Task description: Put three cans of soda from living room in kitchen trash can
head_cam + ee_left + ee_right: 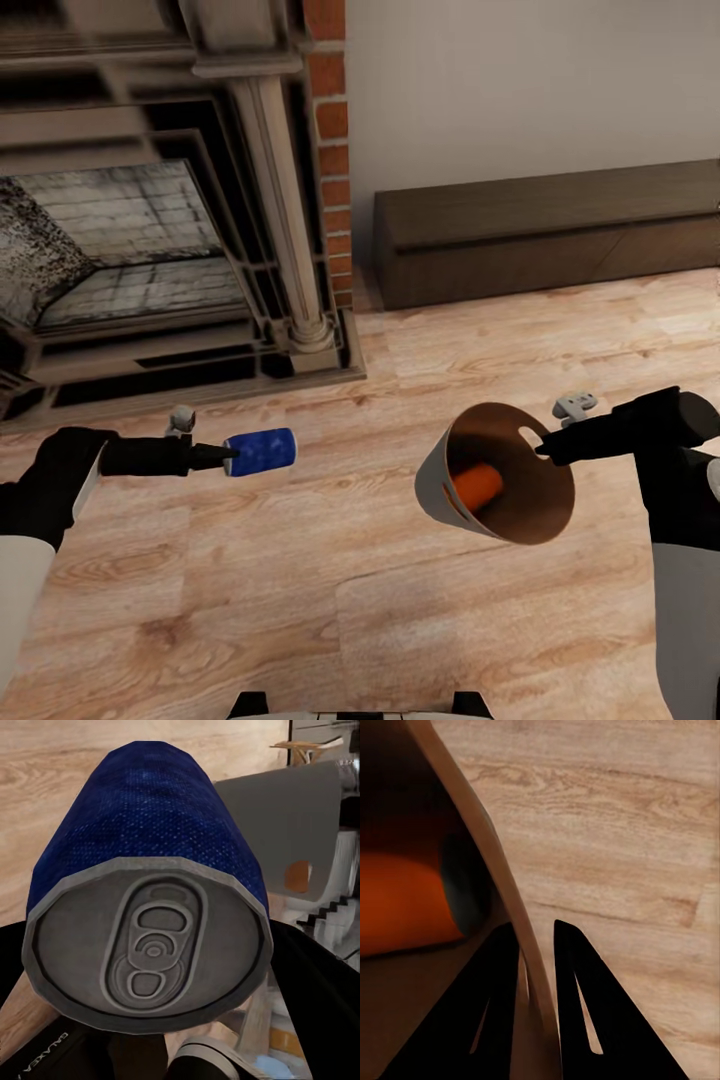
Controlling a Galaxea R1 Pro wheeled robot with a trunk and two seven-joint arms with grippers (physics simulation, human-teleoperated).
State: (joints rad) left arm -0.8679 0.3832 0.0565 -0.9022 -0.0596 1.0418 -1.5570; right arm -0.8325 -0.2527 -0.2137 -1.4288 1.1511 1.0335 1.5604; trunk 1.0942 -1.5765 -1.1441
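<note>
In the head view my left gripper [225,456] is shut on a dark blue can of soda [261,451], held sideways above the wood floor. The left wrist view looks at that blue can [150,877] end-on, with its grey metal top [150,949] facing the camera. My right gripper [543,449] is shut on the rim of the tash can [432,480], which is tipped with its coppery-brown mouth toward me. An orange can of soda [476,485] lies inside it. In the right wrist view my fingers [577,1005] pinch the bin wall [491,870], with the orange can [401,907] inside.
A brick fireplace [150,220] stands at the left, its hearth edge close ahead of my left arm. A long dark low cabinet [545,235] runs along the wall at the right. Light wood floor [330,600] lies between and below the arms.
</note>
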